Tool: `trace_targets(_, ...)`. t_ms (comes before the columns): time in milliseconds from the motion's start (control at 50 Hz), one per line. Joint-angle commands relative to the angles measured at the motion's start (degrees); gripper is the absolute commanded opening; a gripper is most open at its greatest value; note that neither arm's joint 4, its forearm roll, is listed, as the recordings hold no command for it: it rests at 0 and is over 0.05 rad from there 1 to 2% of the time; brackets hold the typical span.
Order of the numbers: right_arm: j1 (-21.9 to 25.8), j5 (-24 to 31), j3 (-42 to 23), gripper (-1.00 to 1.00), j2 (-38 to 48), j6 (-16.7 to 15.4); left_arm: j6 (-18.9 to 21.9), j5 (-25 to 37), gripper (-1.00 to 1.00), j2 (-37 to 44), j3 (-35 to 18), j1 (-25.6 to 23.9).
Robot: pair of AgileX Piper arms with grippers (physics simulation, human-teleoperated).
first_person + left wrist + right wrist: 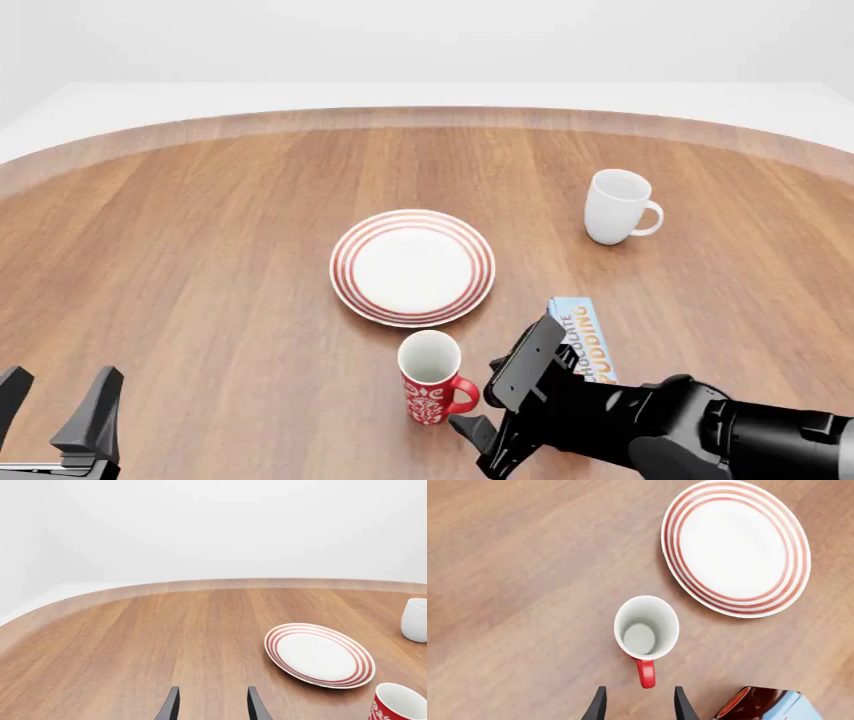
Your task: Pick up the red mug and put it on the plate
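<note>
The red mug point(431, 385) stands upright on the table just in front of the plate point(412, 266), handle toward my right gripper. My right gripper point(483, 398) is open, low beside the mug on its right. In the right wrist view the mug point(646, 627) has its red handle just ahead of the open gripper point(639, 704), in line with the gap and apart from the fingers, and the plate point(737, 547) lies beyond. My left gripper point(56, 395) is open and empty at the near left. Its wrist view shows the gripper point(212, 707), the plate point(319, 655) and the mug's rim point(398, 705).
A plain white mug point(617, 207) stands at the right, beyond the plate; it also shows in the left wrist view point(415, 620). A blue pudding box point(585, 340) lies flat right of the red mug, partly under my right arm; it shows in the right wrist view point(767, 705).
</note>
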Motion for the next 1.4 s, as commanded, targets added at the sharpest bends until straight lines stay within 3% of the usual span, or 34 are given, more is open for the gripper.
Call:
trace_targets(20,-0.1,-2.0,0.3,1.0,2.2,0.4,0.0,0.0,1.0,0.0,0.0,0.0)
trace_targets(740,0.5,-7.7,0.6,1.0,8.8,2.4,0.0,0.0,1.0,0.0,0.0,0.0)
trace_targets(1360,-0.5,-9.9,0.9,1.0,11.2,1.8,0.0,0.0,1.0,0.0,0.0,0.0)
trace_targets(1380,-0.6,-9.9,0.9,-1.0,11.2,1.8,0.0,0.0,1.0,0.0,0.0,0.0)
trace_targets(1400,-0.5,-9.9,1.0,-1.0,11.2,1.9,0.0,0.0,1.0,0.0,0.0,0.0)
